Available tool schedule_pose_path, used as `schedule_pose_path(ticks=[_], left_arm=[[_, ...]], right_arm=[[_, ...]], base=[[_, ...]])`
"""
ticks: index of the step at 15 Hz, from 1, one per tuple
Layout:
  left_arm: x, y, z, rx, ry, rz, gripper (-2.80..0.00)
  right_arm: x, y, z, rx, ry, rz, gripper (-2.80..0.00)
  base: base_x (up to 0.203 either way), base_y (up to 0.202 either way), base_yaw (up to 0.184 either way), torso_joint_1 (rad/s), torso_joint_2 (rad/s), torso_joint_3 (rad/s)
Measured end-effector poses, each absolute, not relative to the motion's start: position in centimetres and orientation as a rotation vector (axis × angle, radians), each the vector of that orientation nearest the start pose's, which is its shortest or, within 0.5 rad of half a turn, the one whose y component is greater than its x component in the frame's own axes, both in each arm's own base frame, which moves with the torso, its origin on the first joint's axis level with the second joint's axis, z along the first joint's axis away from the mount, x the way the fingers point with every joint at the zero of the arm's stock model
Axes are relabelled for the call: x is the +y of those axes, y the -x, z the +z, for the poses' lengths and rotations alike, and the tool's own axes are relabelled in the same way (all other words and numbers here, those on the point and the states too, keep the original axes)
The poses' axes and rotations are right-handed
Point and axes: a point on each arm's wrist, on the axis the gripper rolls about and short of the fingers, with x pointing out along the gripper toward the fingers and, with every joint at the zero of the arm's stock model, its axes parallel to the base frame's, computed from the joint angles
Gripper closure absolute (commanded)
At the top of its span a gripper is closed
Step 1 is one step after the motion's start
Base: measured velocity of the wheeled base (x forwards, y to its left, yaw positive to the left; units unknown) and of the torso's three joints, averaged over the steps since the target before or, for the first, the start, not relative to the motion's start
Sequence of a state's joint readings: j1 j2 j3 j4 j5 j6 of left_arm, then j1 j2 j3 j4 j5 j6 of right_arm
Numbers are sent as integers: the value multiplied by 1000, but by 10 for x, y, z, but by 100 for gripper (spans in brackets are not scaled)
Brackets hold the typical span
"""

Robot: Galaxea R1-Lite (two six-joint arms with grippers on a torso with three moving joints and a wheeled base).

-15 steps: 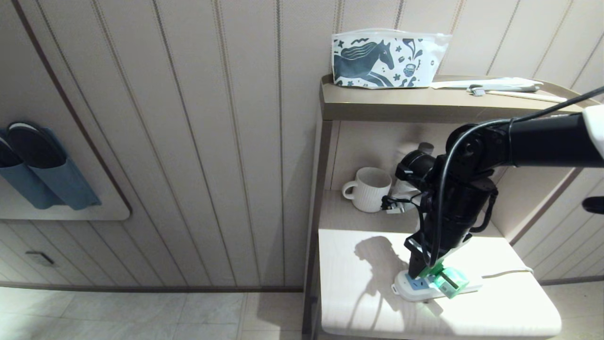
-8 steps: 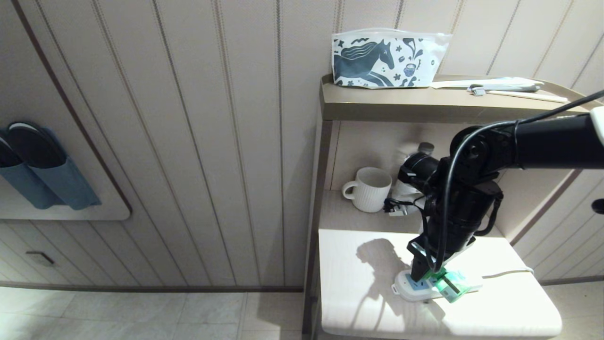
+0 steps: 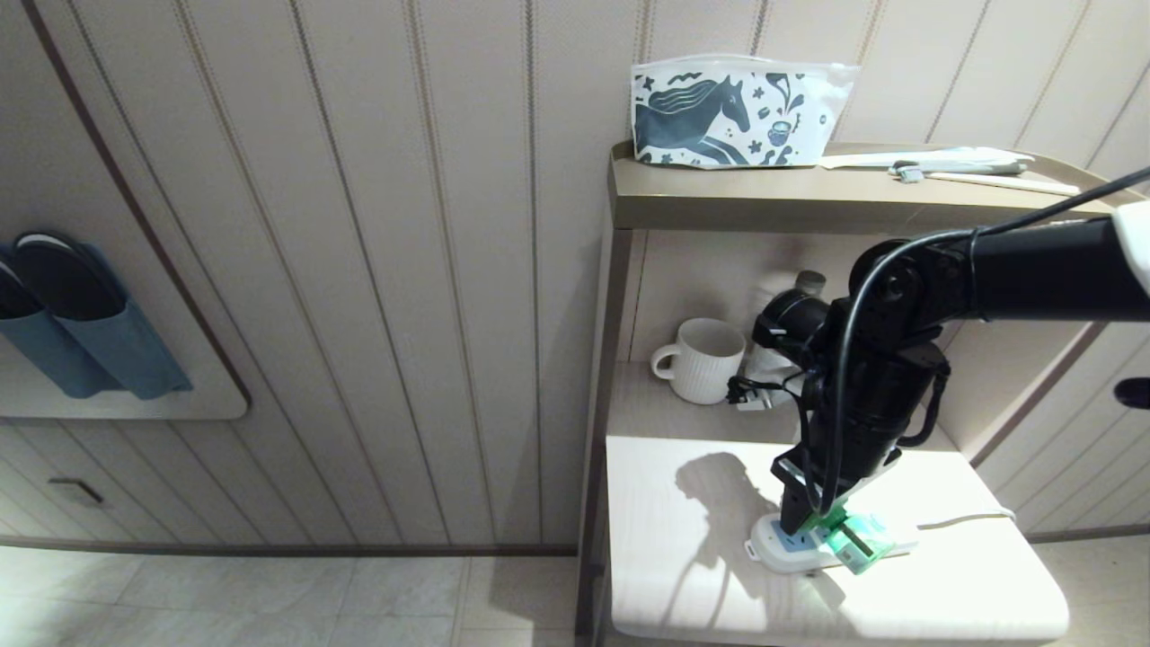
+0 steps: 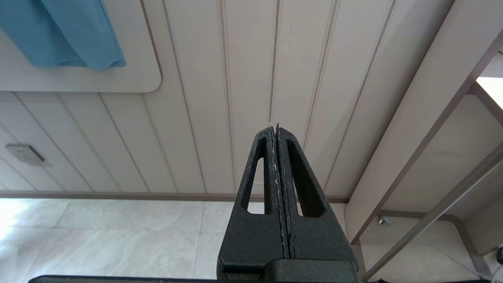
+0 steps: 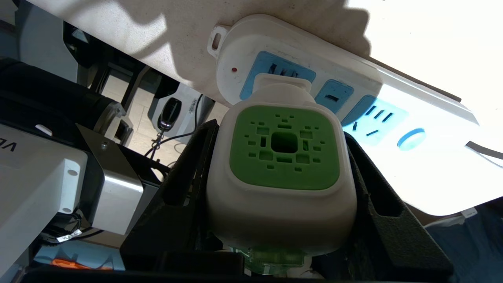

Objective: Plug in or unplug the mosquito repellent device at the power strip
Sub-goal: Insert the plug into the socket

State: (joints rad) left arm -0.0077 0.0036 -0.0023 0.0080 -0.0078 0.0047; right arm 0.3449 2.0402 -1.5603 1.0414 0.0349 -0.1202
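The mosquito repellent device (image 5: 283, 157), a white head with a green vented patch and a green bottle, is held from both sides by my right gripper (image 5: 279, 131), which is shut on it. Its plug end meets the first light-blue socket at the end of the white power strip (image 5: 393, 129). In the head view the right gripper (image 3: 813, 519) points down over the power strip (image 3: 768, 546) on the low white table (image 3: 683, 575), with the device (image 3: 855, 539) tilted beside it. The plug pins are hidden. My left gripper (image 4: 277, 129) is shut and empty, facing the panelled wall.
A ribbed white mug (image 3: 703, 359) and a bottle (image 3: 810, 283) stand on the shelf behind the table. The strip's thin cord (image 3: 966, 519) runs off to the right. A horse-print pouch (image 3: 737, 112) sits on the top shelf. Slippers (image 3: 72, 314) hang on the wall at left.
The right arm swayed slightly to the right and came back. The gripper and the device stay at the power strip.
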Motion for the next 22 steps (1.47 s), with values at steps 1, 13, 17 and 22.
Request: schedule_pose_path(ticks=[1, 13, 17, 22], left_arm=[[0, 23, 75, 9, -4, -15, 0], [0, 23, 75, 9, -4, -15, 0], [0, 23, 75, 10, -5, -15, 0], [0, 23, 76, 8, -5, -16, 0]], right_arm=[[112, -311, 150, 1496, 331, 395, 0], [112, -310, 139, 1507, 331, 395, 0], [113, -313, 134, 1506, 331, 394, 0], [113, -313, 127, 1505, 332, 394, 0]], base=[[0, 0, 0, 0, 0, 0], [0, 0, 0, 0, 0, 0], [0, 0, 0, 0, 0, 0], [0, 0, 0, 0, 0, 0]])
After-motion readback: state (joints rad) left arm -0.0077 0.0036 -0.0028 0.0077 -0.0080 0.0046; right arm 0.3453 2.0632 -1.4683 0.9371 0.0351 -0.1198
